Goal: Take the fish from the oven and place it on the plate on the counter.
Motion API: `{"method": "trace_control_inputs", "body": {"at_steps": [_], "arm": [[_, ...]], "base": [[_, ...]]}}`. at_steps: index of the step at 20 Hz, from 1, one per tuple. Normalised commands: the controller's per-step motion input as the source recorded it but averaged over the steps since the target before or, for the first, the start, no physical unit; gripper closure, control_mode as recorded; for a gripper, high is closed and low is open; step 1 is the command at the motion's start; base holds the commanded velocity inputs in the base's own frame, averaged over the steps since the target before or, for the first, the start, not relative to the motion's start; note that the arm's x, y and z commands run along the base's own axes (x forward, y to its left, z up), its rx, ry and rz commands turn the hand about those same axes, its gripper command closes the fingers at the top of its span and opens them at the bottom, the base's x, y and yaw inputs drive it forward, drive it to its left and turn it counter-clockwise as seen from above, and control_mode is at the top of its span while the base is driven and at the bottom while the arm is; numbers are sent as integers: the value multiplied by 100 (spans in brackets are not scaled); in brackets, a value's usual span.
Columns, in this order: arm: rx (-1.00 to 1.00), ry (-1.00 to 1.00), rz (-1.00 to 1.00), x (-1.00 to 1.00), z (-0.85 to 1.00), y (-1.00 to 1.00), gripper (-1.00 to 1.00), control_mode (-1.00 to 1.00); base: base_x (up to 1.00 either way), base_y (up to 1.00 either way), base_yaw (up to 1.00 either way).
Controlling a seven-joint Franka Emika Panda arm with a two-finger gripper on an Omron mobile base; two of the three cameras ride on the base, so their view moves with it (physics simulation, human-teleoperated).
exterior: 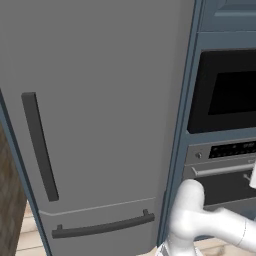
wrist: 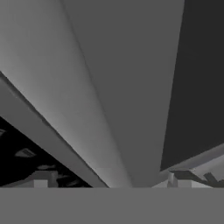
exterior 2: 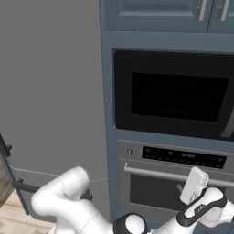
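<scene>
With the end effector [exterior 2: 197,182] spread wide and empty just before the shut oven [exterior 2: 176,176], we hook its handle [exterior 2: 155,173] squarely and pull down steadily; the fish presumably waits inside.

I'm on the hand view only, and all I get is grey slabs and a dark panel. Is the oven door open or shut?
Observer: Shut. The right base view shows the oven with its dark door closed and the handle bar running across the top of it.
Operator: Where is the gripper relative to that bar?
Observer: The gripper is in front of the right part of the door, at about the height of the bar and pointing toward the door. I cannot tell whether it touches.
Operator: What is next to the oven?
Observer: In the left base view a tall grey fridge stands directly to its left.
</scene>
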Motion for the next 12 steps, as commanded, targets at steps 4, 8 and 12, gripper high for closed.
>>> {"method": "trace_control_inputs", "body": {"at_steps": [4, 8, 12], "arm": [[-3, -4, -29, 14, 0, 43, -100, -100], [-7, 0, -35, 22, 0, 50, -100, -100], [-7, 0, -34, 13, 0, 41, -100, -100]], "base": [[0, 0, 0], [0, 0, 0], [0, 0, 0]]}}
